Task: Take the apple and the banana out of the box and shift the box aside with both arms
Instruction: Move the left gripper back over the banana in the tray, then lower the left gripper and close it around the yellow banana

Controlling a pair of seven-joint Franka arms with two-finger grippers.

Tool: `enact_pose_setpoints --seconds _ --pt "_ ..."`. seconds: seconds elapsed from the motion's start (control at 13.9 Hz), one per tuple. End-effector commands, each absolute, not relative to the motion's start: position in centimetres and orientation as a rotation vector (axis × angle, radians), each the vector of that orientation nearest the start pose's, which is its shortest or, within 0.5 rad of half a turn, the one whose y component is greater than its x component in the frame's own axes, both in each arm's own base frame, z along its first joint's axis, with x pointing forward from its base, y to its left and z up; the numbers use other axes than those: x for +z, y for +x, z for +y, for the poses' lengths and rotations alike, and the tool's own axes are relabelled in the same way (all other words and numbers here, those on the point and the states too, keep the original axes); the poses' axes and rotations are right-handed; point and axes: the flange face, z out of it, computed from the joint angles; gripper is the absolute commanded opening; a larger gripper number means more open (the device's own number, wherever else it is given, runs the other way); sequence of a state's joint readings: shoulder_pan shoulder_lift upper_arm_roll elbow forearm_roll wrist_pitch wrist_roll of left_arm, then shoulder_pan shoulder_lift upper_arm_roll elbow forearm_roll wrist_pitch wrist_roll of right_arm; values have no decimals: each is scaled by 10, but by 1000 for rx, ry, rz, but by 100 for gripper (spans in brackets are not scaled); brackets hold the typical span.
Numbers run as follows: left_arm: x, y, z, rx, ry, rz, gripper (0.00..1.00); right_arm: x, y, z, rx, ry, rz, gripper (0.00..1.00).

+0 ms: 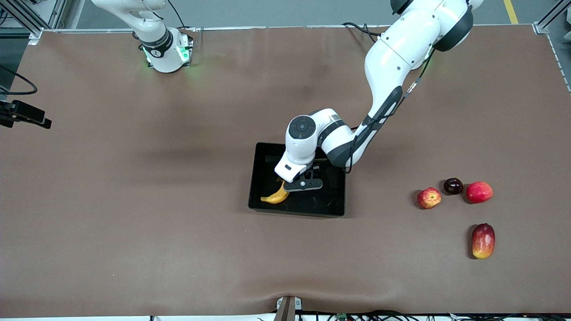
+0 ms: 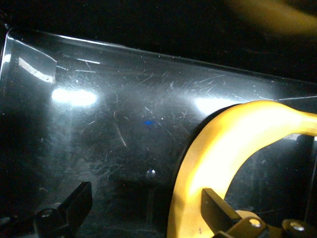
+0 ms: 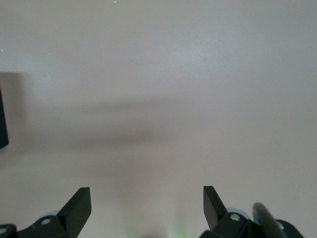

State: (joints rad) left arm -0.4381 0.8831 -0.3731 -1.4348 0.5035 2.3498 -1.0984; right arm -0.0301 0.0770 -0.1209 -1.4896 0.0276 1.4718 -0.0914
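Note:
The black bin (image 1: 258, 178) sits mid-table. The yellow banana (image 1: 276, 196) lies inside it, at the corner nearest the front camera toward the right arm's end. My left gripper (image 1: 303, 184) is low in the bin, open, with the banana (image 2: 233, 144) against one finger (image 2: 213, 203) and partly between the fingers; the bin's glossy floor (image 2: 124, 114) fills the left wrist view. The streaked apple (image 1: 429, 198) rests on the table toward the left arm's end. My right gripper (image 3: 147, 196) is open and empty over bare table; the right arm waits near its base (image 1: 165, 53).
Beside the apple are a dark plum (image 1: 453, 186) and a plain red round fruit (image 1: 479, 192). A red-and-yellow mango (image 1: 483, 240) lies nearer the front camera. A black device (image 1: 22, 115) juts in at the table's edge at the right arm's end.

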Motion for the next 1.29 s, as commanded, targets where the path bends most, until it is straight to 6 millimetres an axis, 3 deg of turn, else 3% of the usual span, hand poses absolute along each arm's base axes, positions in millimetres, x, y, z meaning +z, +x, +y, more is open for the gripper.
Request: enact_pose_setpoints --seconds 0.0,0.86,1.22 --pt "197 553 -490 -258 -3163 -107 100 616 563 -85 136 -3113 91 100" --pt "221 567 -490 -313 -3186 -102 100 611 566 -84 146 -3111 89 100" --pt "222 569 -502 -359 -3240 -93 100 591 575 -88 194 -3102 98 100"
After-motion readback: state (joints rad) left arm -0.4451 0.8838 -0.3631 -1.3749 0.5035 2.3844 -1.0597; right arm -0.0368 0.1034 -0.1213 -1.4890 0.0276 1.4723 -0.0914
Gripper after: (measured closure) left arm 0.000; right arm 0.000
